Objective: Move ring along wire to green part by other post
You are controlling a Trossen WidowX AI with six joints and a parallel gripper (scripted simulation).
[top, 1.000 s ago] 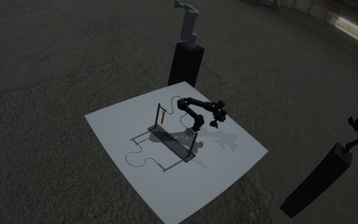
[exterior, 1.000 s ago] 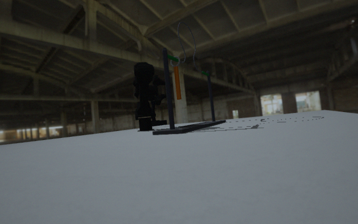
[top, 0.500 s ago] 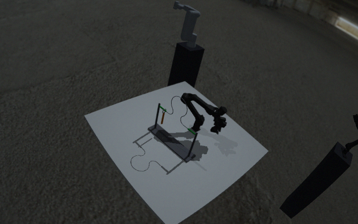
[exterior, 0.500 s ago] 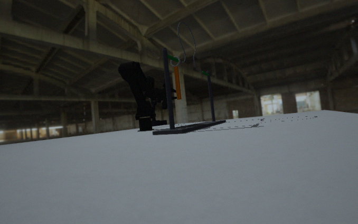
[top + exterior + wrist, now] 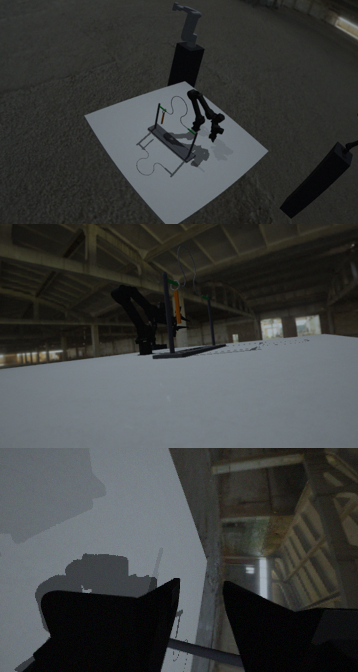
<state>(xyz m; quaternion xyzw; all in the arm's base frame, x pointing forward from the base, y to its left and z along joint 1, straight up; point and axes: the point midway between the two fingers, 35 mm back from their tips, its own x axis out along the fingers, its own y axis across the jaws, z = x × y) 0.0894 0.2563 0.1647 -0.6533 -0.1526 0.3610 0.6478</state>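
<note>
The ring (image 5: 162,111) (image 5: 170,287) hangs around the wire at the green part (image 5: 161,107) (image 5: 171,281) beside one post (image 5: 157,114) (image 5: 168,316). Its orange handle (image 5: 162,118) (image 5: 177,307) hangs down almost straight. The thin grey wire (image 5: 187,106) (image 5: 195,267) loops up and across to the other green part (image 5: 191,131) (image 5: 205,297) at the second post (image 5: 193,143) (image 5: 211,323). My gripper (image 5: 213,140) (image 5: 188,324) (image 5: 201,585) is partly open and empty, on the arm's side of the second post, well away from the handle. The handle is not in the wrist view.
The posts stand on a dark base plate (image 5: 185,154) (image 5: 185,354) on a white surface (image 5: 119,119) (image 5: 185,395). A dark bar (image 5: 205,650) crosses low between the fingers in the wrist view. A grey arm (image 5: 190,26) stands on a pedestal behind; another pedestal (image 5: 317,182) is at right.
</note>
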